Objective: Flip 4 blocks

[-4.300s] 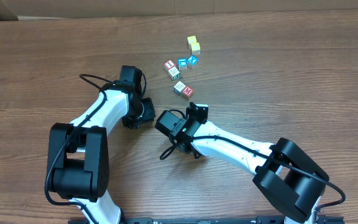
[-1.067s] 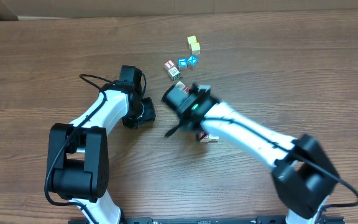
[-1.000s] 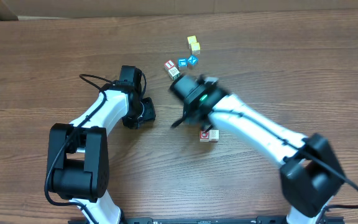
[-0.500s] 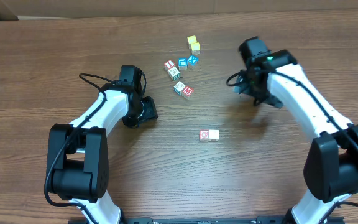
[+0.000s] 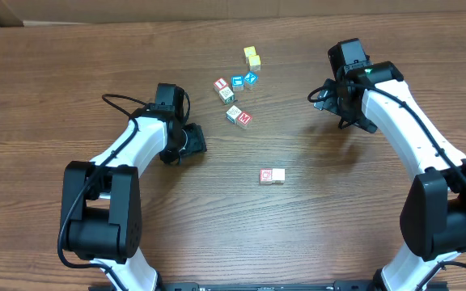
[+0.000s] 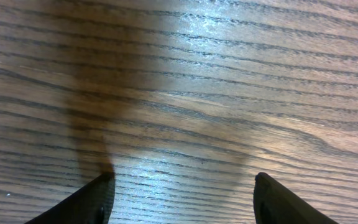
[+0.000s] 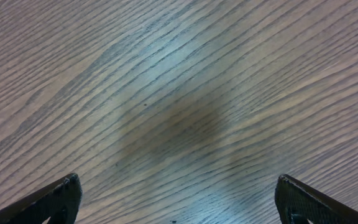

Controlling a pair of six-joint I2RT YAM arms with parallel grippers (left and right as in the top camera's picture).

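Note:
Several small alphabet blocks lie on the wooden table in the overhead view. A red-lettered block (image 5: 221, 84) and a grey one (image 5: 226, 94) touch; just nearer lie a teal-grey one (image 5: 233, 113) and a red one (image 5: 245, 119). Two more, a red-faced block (image 5: 266, 175) and a pale one (image 5: 278, 175), sit side by side at the centre. My left gripper (image 5: 191, 144) (image 6: 182, 186) is open over bare wood, left of the cluster. My right gripper (image 5: 342, 105) (image 7: 179, 186) is wide open over bare wood, far right of the blocks.
Two plain yellow cubes (image 5: 252, 56) lie behind the cluster, with two blue-faced cubes (image 5: 243, 80) beside the red-lettered block. A cardboard wall (image 5: 217, 12) runs along the table's back edge. Both wrist views show only wood grain.
My right arm has swung from the table's middle out to the right, uncovering the pair of blocks at the centre. My left gripper's jaws have spread wider; its arm stayed put.

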